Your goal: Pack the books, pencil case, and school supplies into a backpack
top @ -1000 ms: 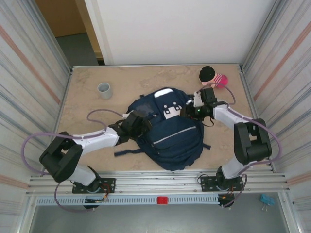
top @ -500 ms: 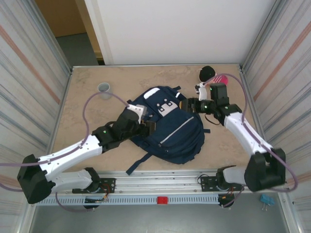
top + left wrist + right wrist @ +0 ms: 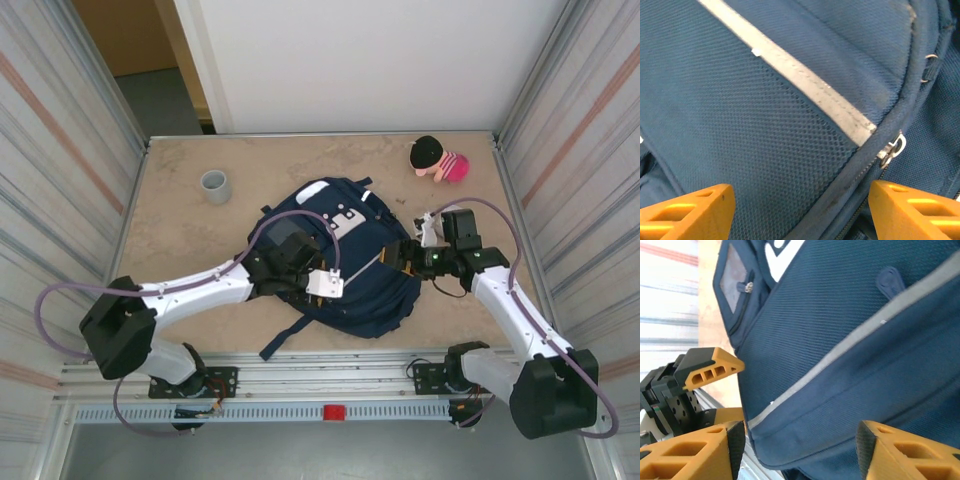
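The navy backpack (image 3: 355, 275) lies flat in the middle of the table, with its grey patch (image 3: 291, 232) and white tab (image 3: 346, 220) facing up. My left gripper (image 3: 310, 283) hovers open over its near left part. Its orange fingers (image 3: 695, 212) straddle mesh fabric (image 3: 740, 125), a grey stripe (image 3: 805, 85) and a zipper pull (image 3: 892, 147). My right gripper (image 3: 398, 255) stands open at the backpack's right side, its fingers (image 3: 900, 452) apart with blue cloth (image 3: 840, 340) beyond them. A pale oblong (image 3: 313, 190) sits at the bag's far edge; I cannot tell if it is the pencil case. The books are out of view.
A grey cup (image 3: 215, 186) stands at the far left. A black and pink plush toy (image 3: 438, 160) lies at the far right. A loose strap (image 3: 285, 335) trails toward the metal rail (image 3: 330, 375) at the near edge. Ribbed walls close both sides.
The backpack has shifted and turned. My left gripper slid rightward onto its near front. My right gripper moved from the bag's far right to its right flank. Both jaws spread wider.
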Controlling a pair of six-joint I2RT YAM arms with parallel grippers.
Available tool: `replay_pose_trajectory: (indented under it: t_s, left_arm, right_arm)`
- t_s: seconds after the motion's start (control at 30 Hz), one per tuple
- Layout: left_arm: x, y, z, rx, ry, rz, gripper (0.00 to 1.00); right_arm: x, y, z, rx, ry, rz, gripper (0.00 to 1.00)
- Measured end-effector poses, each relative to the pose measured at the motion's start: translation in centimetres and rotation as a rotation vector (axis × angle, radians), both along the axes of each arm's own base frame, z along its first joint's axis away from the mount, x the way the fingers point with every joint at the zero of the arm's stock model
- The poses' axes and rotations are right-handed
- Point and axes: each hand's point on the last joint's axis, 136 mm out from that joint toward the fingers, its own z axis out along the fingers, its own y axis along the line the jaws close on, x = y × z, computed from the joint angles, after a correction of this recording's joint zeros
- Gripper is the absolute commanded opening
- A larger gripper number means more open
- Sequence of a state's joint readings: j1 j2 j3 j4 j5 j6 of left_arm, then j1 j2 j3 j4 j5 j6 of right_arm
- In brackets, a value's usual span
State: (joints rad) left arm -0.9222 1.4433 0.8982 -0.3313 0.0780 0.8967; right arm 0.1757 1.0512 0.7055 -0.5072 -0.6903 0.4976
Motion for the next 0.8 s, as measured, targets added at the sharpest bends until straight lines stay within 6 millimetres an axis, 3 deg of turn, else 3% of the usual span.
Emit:
replay_pose_trajectory:
  t_s: [0.17, 0.33, 0.6, 0.8]
  left_arm:
    - [0.7, -0.9, -0.5, 0.002, -0.048, -0.055, 0.41]
    - [0.0, -0.6, -0.4, 0.007, -0.027, -0.070, 0.13]
    - [-0.9, -1.5, 2.5, -0.145, 0.052, 0.097, 0.01]
    - [-1.3, -3.2, 2.3, -0.260, 0.179, 0.272, 0.00]
  right_arm:
    - [-0.5, -0.4, -1.3, 0.008, 0.063, -0.017, 0.58]
    - [-0.2, -0.2, -3.3, 0.013, 0.125, -0.015, 0.51]
    - [4.3, 1.2, -4.4, 0.082, 0.093, 0.005, 0.51]
    - [9.3, 1.9, -1.3, 0.092, -0.073, 0.035, 0.56]
